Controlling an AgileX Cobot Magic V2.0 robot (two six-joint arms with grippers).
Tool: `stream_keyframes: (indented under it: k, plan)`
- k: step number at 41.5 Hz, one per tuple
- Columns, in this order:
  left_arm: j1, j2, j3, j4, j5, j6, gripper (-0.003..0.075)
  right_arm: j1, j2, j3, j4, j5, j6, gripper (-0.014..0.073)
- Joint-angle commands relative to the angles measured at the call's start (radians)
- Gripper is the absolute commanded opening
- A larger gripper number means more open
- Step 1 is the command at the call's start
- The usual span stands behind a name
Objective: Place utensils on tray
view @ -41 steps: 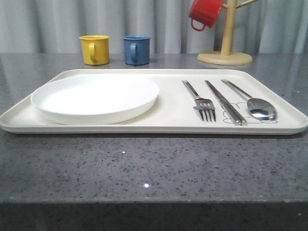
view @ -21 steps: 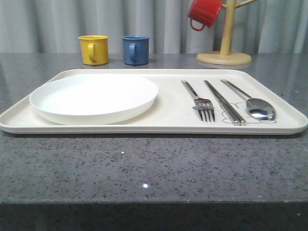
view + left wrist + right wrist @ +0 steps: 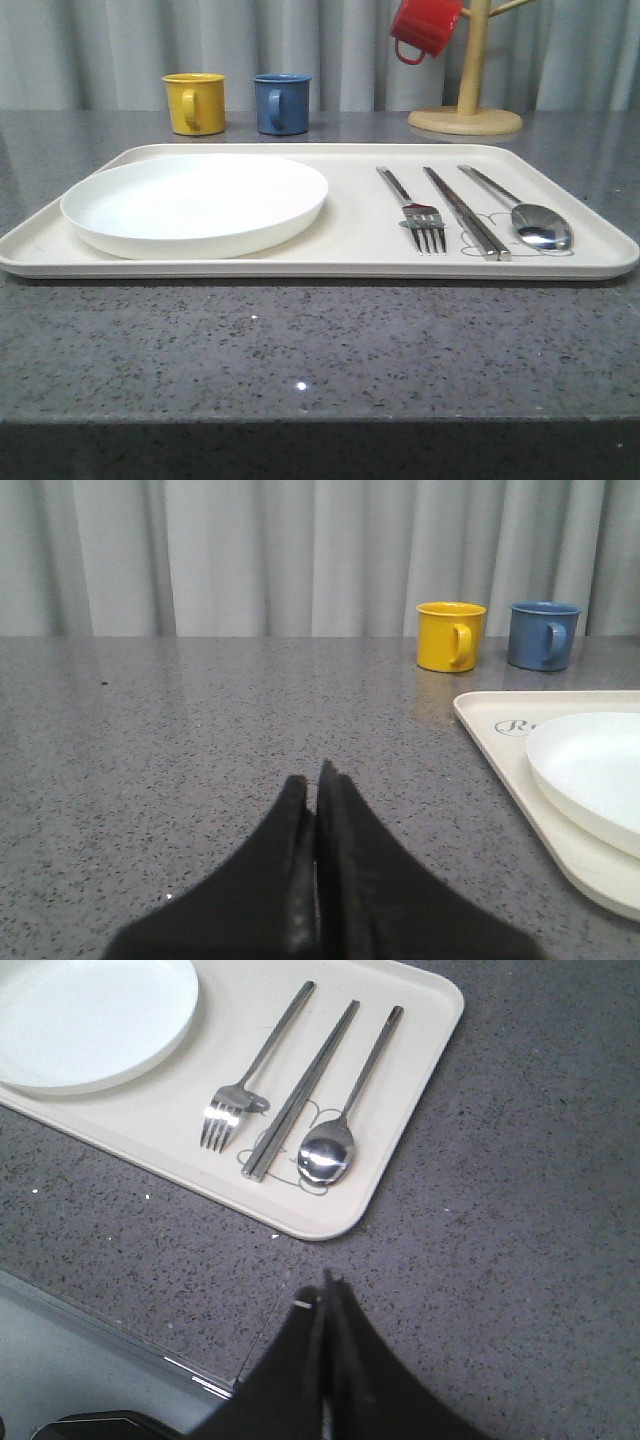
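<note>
- Right pincer (image 3: 325,1290) pressed together, holding nothing, above bare bench (image 3: 520,1210) just off the tray (image 3: 425,1020) corner.
- Left pincer (image 3: 315,785) likewise pressed together over bench, beside the tray.
- Fork (image 3: 418,212), chopsticks (image 3: 465,213), spoon (image 3: 528,215) lie side by side on the tray, right of the plate (image 3: 195,203).
- Placing looks complete; nothing left to fetch.
- Mugs (image 3: 195,103) and rack (image 3: 466,118) stand behind, clear.

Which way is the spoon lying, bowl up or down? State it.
Bowl up: the spoon lies flat on the tray, its hollow facing up, beside the chopsticks.
</note>
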Motion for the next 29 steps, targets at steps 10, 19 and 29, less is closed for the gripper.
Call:
stream_keyframes:
  k: [10, 19, 29]
  plan:
    - [0.003, -0.025, 0.002, -0.010, -0.150, 0.003, -0.0018, 0.001, 0.004, -0.023, -0.004, -0.074, -0.008, -0.0061]
    - [0.003, -0.025, 0.002, -0.010, -0.150, 0.003, -0.0018, 0.001, 0.004, -0.023, -0.004, -0.074, -0.008, -0.0061]
    - [0.003, -0.025, 0.002, -0.010, -0.150, 0.003, -0.0018, 0.001, 0.004, -0.023, -0.004, -0.074, -0.008, -0.0061]
